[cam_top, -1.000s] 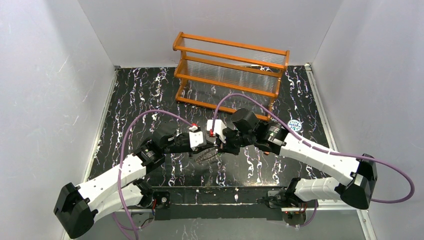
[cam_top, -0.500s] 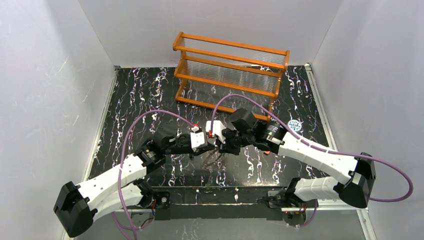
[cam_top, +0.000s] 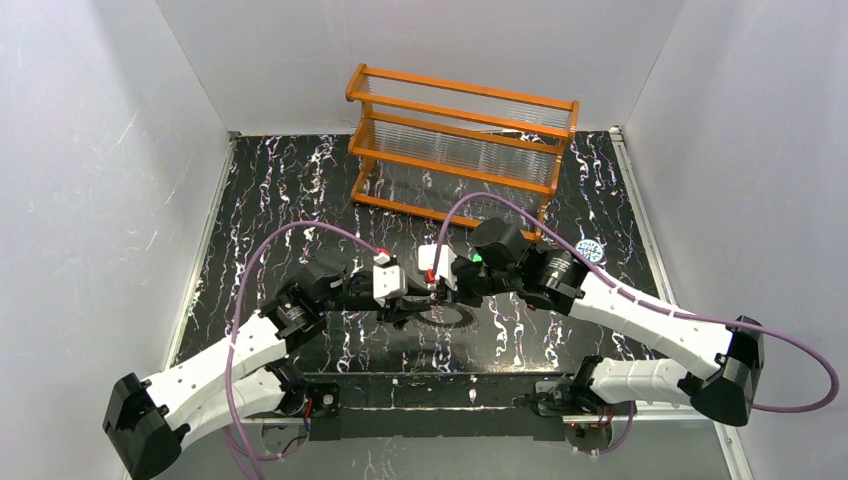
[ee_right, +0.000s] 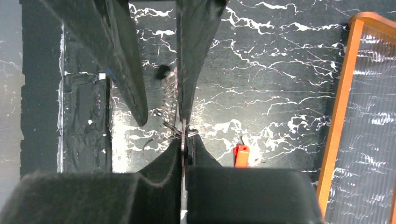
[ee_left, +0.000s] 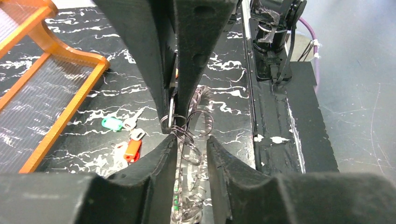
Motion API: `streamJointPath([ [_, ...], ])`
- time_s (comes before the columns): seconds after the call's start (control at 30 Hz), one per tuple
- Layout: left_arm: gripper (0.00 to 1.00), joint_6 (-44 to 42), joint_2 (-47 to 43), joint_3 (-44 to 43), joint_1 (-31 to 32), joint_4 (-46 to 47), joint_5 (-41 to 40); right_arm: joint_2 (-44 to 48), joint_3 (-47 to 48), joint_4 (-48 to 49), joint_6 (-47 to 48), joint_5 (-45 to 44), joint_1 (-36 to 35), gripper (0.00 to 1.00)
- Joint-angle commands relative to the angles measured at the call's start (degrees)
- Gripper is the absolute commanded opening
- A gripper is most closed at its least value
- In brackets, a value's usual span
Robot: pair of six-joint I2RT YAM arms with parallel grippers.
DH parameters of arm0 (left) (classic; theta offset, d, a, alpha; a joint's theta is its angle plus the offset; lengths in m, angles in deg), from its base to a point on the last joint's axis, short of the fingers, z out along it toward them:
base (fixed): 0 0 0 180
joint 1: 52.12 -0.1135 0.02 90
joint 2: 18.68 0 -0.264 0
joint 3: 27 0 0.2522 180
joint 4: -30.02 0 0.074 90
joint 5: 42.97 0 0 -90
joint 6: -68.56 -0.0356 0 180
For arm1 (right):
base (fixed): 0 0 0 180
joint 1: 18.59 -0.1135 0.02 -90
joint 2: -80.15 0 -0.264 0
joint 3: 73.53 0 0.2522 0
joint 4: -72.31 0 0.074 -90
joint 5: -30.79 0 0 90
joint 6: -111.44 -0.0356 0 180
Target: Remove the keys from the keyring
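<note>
Right gripper: fingers pressed together, clamped on a thin metal loop of the keyring. Its own wrist camera shows this edge-on, as a bright sliver between the two dark pads.

Left gripper: fingers apart, facing the right gripper tip to tip above the near middle of the table. The left wrist view shows the wire loops and a length of the toothed ring hanging in the gap between its fingers. Whether either pad touches the metal cannot be told.

From overhead, the two grippers meet nose to nose, and part of the ring's jagged edge shows just below them. The grip itself is hidden by the wrists.

The wrist cameras show the loose keys best. The left wrist view shows a green key and a red key, each with a short silvery blade, lying flat on the table near each other and apart from the ring. The right wrist view shows only one red head, beside the orange rack.

A small blue-white lid shows only from overhead, right of the rack.
</note>
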Motion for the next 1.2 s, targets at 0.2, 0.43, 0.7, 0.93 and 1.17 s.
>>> streamJointPath([
  [0.2, 0.33, 0.31, -4.84, -1.63, -2.38, -1.32, 0.63, 3.84, 0.2, 1.14, 5.25, -4.93, -2.63, 0.01],
  [0.43, 0.35, 2.01, -4.19, -1.31, -2.47, -0.09, 1.67, 6.42, -2.03, 1.11, 11.52, -4.35, -3.73, 0.01],
  [0.7, 0.31, 10.74, -0.67, 0.24, -2.47, 8.65, 6.08, 6.81, -2.2, 0.42, 14.47, -7.18, -6.94, 0.01],
  [0.93, 0.22, 19.45, 2.26, -0.05, -2.47, 11.48, 8.85, 8.16, -3.27, 1.61, 15.4, -10.76, -8.37, 0.01],
  [1.17, 0.19, 29.35, 3.75, -0.67, -2.47, 11.44, 10.63, 9.3, -3.65, 2.49, 15.4, -11.55, -8.69, 0.01],
])
